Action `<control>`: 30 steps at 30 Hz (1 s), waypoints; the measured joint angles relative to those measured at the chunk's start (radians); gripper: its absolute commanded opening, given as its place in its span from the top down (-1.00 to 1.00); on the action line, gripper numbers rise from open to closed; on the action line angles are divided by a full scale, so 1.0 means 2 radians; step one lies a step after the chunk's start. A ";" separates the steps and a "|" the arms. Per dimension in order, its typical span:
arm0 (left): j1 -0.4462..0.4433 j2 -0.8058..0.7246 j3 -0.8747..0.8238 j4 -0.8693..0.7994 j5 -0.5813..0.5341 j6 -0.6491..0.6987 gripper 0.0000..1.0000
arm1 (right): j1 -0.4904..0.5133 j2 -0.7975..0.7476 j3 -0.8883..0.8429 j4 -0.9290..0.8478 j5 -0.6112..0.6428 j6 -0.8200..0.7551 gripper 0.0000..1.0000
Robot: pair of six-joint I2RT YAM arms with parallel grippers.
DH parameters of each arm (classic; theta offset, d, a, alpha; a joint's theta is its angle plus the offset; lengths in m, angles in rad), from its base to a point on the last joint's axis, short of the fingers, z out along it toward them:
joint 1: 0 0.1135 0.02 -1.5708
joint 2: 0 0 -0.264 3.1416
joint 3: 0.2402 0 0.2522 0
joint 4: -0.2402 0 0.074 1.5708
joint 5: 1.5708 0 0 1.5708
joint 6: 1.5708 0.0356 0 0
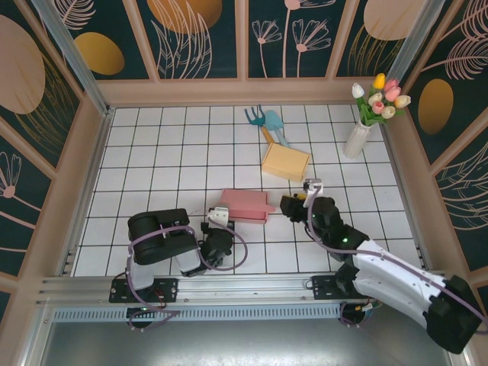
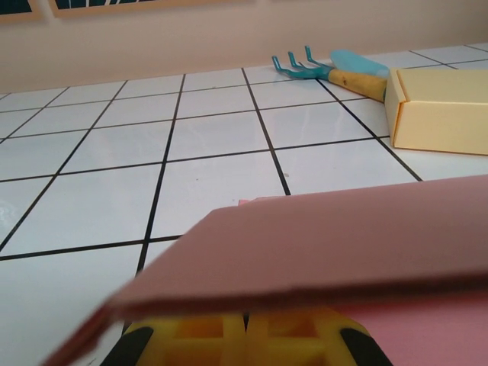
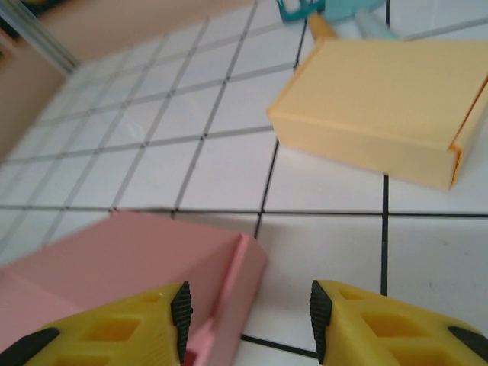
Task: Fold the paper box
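Note:
The pink paper box (image 1: 245,204) lies flat in the middle of the tiled floor. My left gripper (image 1: 219,216) is at the box's left end, shut, fingers pressed together on the box's thin paper edge. In the left wrist view a pink flap (image 2: 320,244) of the box slopes just over the yellow fingers of the left gripper (image 2: 245,335). My right gripper (image 1: 288,204) is at the box's right end and stands open. In the right wrist view the box's corner (image 3: 130,267) sits beside the left finger of the right gripper (image 3: 248,316), with bare tile across the rest of the gap.
A folded yellow box (image 1: 286,162) lies just behind the pink one. Blue garden tools (image 1: 267,122) rest farther back. A white vase of tulips (image 1: 357,139) stands at the back right. Wooden walls enclose the floor.

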 measured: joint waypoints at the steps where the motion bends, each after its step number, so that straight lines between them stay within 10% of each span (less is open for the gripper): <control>1: 0.000 0.001 0.002 -0.002 -0.001 0.000 1.00 | 0.003 -0.007 0.007 -0.008 0.002 0.008 -0.16; 17: 0.000 -0.006 0.022 -0.044 -0.008 0.016 0.99 | 0.037 0.293 0.163 -0.029 0.029 0.018 -0.40; 30: 0.000 -0.158 0.033 -0.287 0.096 -0.018 0.23 | 0.020 0.379 0.180 0.003 0.027 0.021 -0.39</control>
